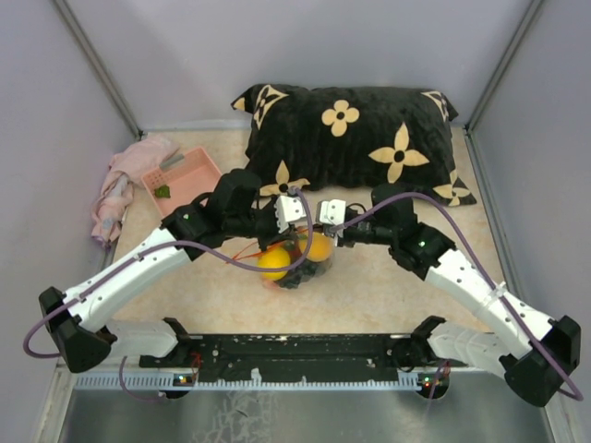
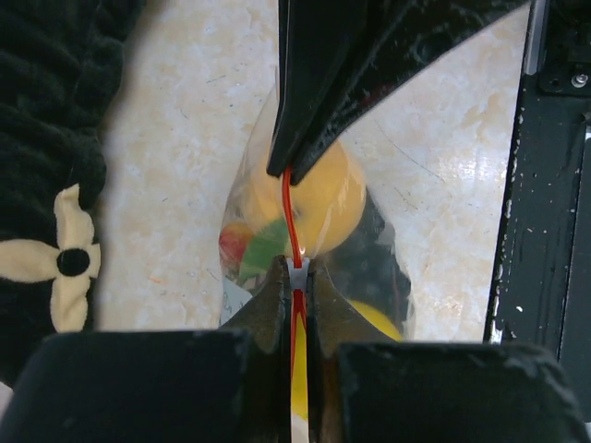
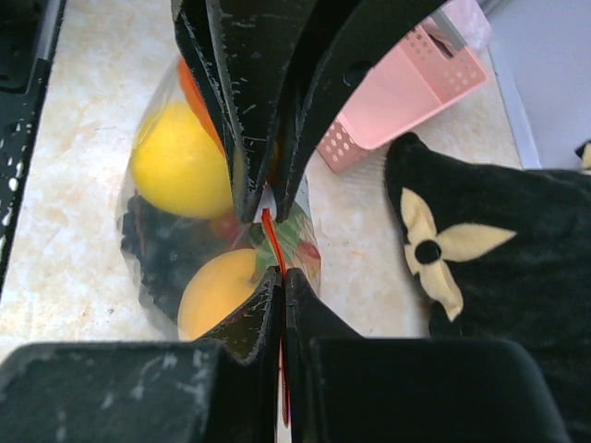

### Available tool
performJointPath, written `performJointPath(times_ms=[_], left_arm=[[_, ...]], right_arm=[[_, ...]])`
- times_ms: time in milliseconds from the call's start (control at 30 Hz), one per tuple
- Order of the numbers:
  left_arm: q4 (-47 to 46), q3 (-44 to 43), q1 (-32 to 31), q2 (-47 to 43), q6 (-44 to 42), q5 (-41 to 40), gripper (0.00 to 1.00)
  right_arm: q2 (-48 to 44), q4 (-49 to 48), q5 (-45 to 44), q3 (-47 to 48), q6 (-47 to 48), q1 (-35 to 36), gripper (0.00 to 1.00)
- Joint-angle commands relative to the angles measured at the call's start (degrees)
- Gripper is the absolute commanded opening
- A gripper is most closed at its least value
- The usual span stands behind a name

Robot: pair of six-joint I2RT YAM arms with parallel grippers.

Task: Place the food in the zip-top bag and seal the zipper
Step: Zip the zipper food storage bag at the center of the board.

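Observation:
The clear zip-top bag (image 1: pixel 295 263) hangs just above the table centre with the food inside: a yellow ball (image 3: pixel 175 161), an orange ball (image 3: pixel 214 295), green leafy bits (image 2: pixel 263 249) and dark pieces. Its red-orange zipper (image 2: pixel 292 217) runs taut between the two grippers. My left gripper (image 2: pixel 297 269) is shut on the small pale slider on the strip. Facing it a short way along, my right gripper (image 3: pixel 282 272) is shut on the same strip. In the top view both grippers (image 1: pixel 294 212) (image 1: pixel 331 214) meet above the bag.
A black pillow (image 1: pixel 355 138) with cream flowers lies along the back. A pink basket (image 1: pixel 180 180) holding a green bit stands at the back left, next to a pink cloth (image 1: pixel 125 185). The black base rail (image 1: pixel 305 355) runs along the near edge.

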State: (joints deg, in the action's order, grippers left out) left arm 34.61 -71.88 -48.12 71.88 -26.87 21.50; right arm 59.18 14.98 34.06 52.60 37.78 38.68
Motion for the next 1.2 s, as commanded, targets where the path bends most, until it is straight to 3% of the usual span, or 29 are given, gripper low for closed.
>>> performJointPath(times_ms=[0,567,1000,1167], left_arm=[[-0.79,1.47,0.04,-3.50,0.98,-0.84,0.00],[-1.54,5.52,0.15,-7.99,2.56,-5.19,0.00],[-3.75,10.03,0.31,-10.08,4.27,-8.32,0.00],[-8.25,13.07,0.39,-11.65,6.60,-10.00,0.00]], right_arm=[[-4.68,-3.65,-12.13,-1.49,-4.20,-0.75,0.00],[-12.97,-8.69,-36.51,-7.06,-15.25,-5.09,0.00],[-15.38,-13.09,-44.81,-11.03,-18.77,-11.74,0.00],[-15.90,-14.34,-43.12,-12.40,-20.69,-14.14,0.00]])
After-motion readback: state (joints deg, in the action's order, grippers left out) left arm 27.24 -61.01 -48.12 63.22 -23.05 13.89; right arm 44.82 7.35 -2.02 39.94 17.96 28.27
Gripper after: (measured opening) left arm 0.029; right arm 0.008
